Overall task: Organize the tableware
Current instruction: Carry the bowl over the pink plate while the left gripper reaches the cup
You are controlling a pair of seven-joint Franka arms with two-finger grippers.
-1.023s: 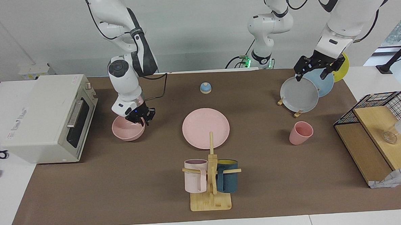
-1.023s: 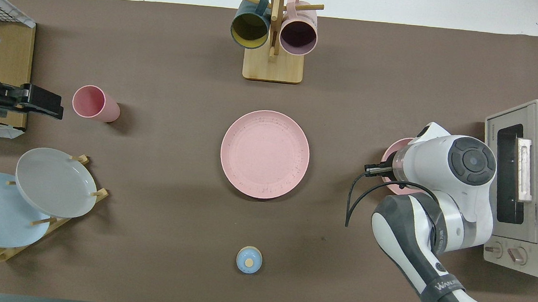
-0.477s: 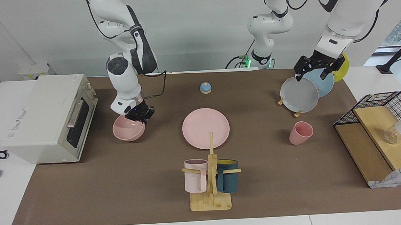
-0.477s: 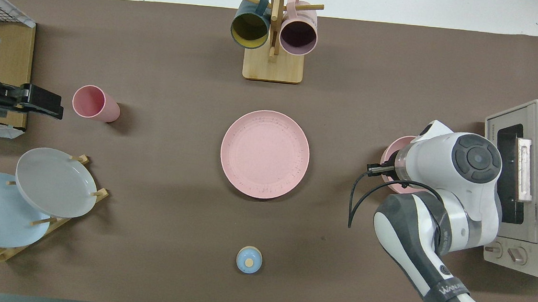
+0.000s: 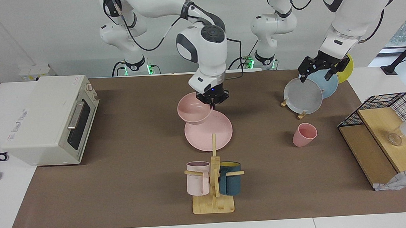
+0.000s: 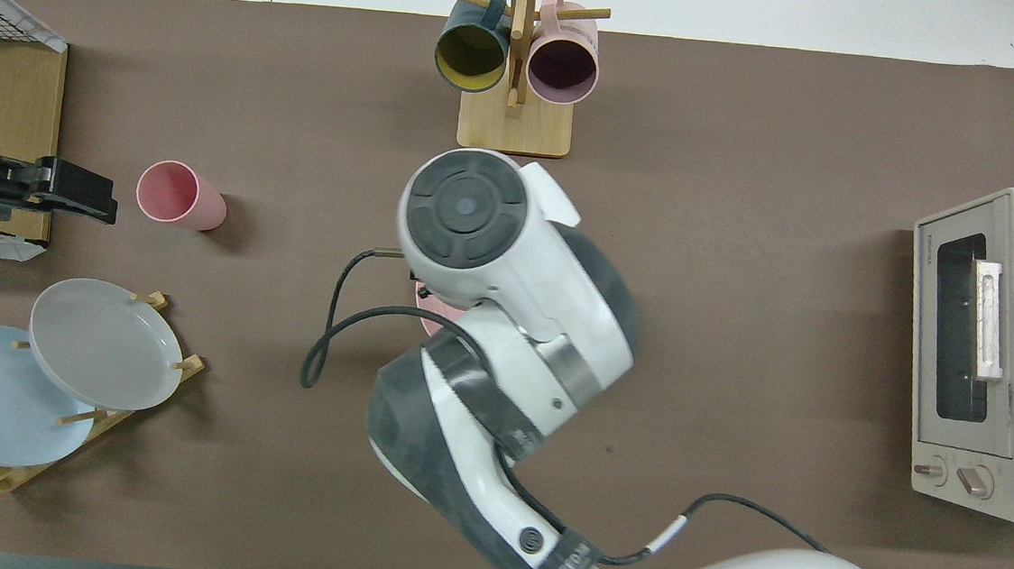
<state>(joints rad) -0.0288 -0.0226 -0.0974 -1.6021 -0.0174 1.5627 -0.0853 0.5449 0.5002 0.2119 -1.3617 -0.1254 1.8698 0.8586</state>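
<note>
Moved: right gripper (image 5: 212,100) has carried the pink bowl (image 5: 194,112) from beside the toaster oven (image 5: 52,117) to above the pink plate (image 5: 209,131)
Grip: fingers pinched on the bowl's rim; bowl raised, tilted
Left gripper (image 5: 319,69): spread, waiting near the pink cup
Done: bowl lifted and brought over the plate
Left: lowering the bowl onto the plate; pink cup (image 5: 304,134) untouched, toward the left arm's end of the table

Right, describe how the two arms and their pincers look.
Both arms have glossy white rounded shells with dark grey joint sections and round dark end caps. Black cables loop along them, and a dark band with lettering wraps the right forearm. The right pincer and left pincer are small, black and angular.
</note>
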